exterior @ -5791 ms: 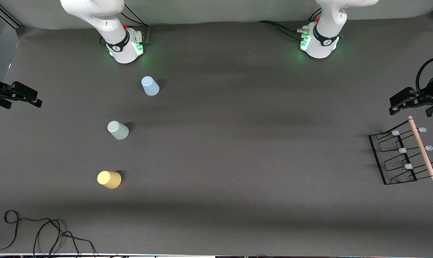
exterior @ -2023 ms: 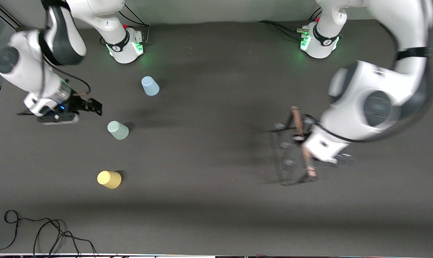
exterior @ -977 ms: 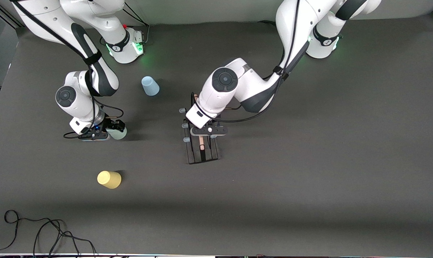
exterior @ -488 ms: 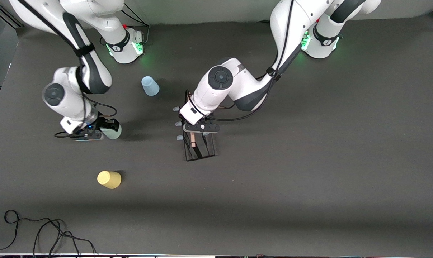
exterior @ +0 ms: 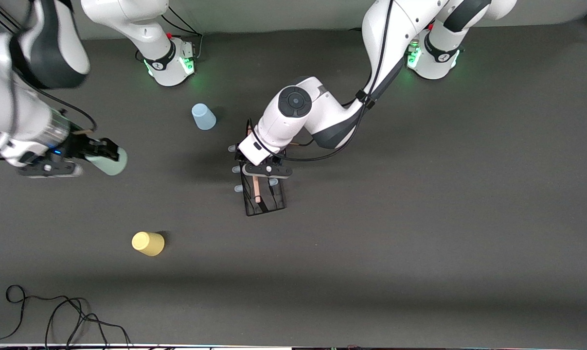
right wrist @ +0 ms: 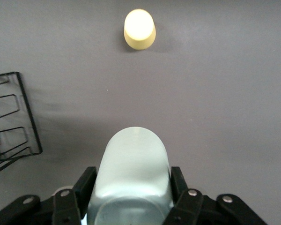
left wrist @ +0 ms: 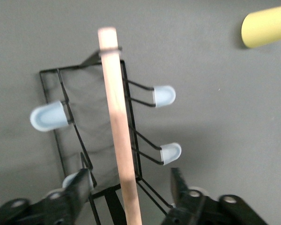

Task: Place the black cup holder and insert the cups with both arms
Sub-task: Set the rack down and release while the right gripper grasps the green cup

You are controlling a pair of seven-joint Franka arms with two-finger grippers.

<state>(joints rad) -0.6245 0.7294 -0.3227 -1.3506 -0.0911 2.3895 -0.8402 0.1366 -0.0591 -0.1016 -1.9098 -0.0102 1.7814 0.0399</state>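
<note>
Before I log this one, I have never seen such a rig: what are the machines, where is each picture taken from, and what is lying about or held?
Two white jointed robot arms stand at a dark table. One picture looks down from a high camera facing them; the other two come from cameras on each arm's wrist.

The left gripper stands open over the light wooden rod handle of the black wire cup holder, which rests mid-table; its fingers straddle the rod without gripping it.

The right gripper holds the pale green plastic tumbler in the air, toward the right arm's end.

The light blue tumbler and yellow tumbler stand upside down on the table, the yellow nearer the front camera.
</note>
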